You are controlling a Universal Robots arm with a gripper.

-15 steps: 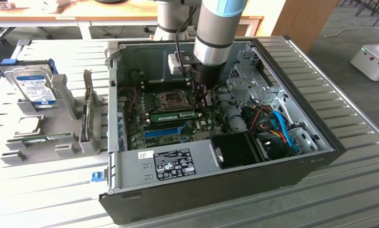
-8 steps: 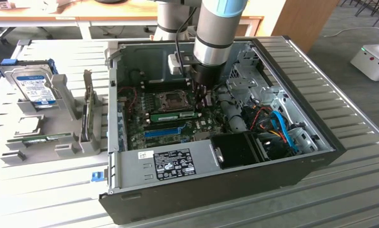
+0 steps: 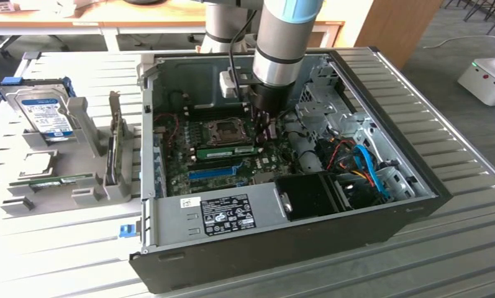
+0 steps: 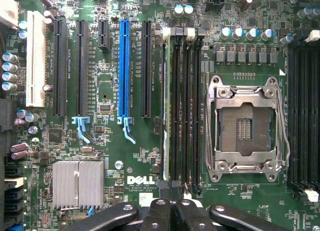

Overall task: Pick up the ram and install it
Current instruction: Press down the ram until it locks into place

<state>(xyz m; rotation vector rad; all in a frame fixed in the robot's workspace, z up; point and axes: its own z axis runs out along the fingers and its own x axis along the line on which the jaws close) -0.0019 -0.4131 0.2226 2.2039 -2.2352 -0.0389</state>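
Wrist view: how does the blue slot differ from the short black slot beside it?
The blue slot is much longer than the short black slot. The blue slot ends in a pale latch; the short black slot has none. Both are empty and lie parallel.
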